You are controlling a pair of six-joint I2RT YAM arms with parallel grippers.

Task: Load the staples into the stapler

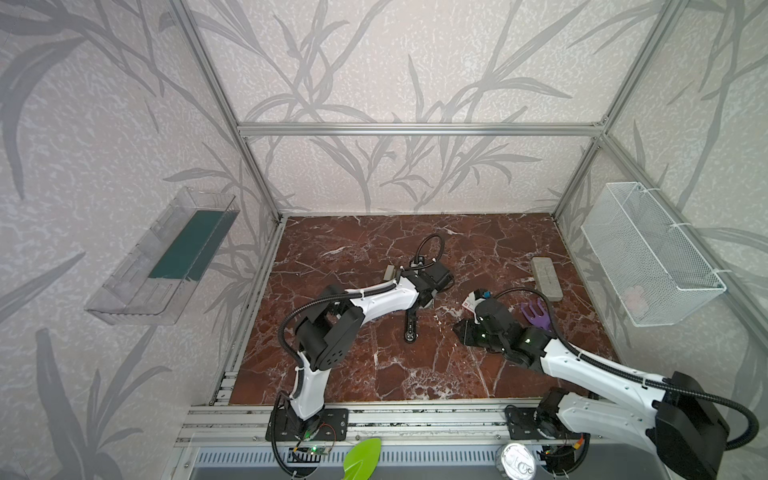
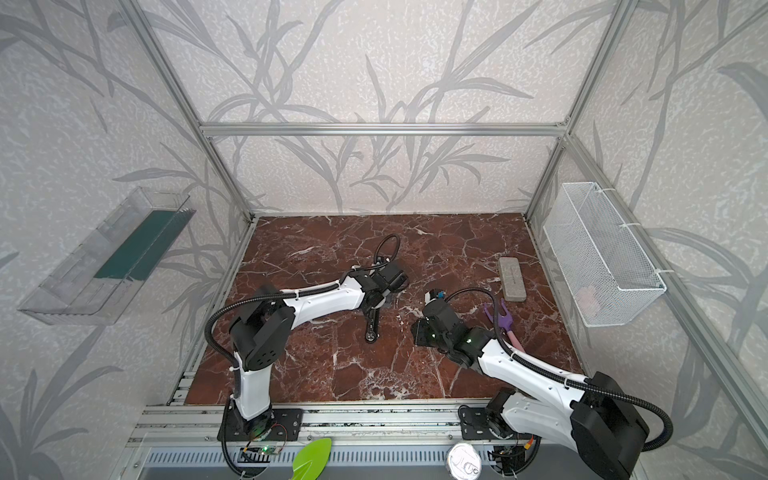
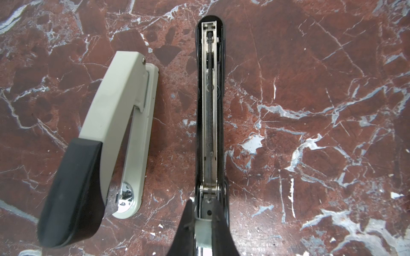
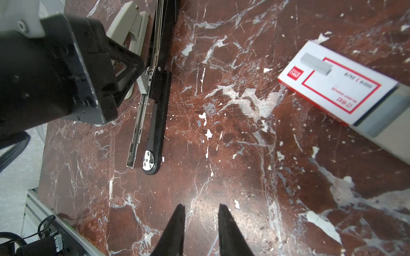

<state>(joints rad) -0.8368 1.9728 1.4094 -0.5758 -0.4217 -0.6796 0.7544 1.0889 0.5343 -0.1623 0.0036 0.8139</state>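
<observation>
1. The left fingers point(image 3: 186, 223) hold a strip of staples over the black stapler point(image 3: 209, 99), its channel bared upward for loading.
2. The right fingers point(image 4: 177, 223), spread and empty, hover over the tabletop point(image 4: 221, 133).
3. In a top view the staple box lies up and to the right of those fingers, inner tray part-drawn, probably for access.

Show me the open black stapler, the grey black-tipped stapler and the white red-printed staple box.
Open black stapler point(image 3: 209, 99): left wrist view, metal staple channel.
Grey black-tipped stapler point(image 3: 115, 95): left wrist view, grey top arm.
White red-printed staple box point(image 4: 337, 83): right wrist view, printed top face.
</observation>
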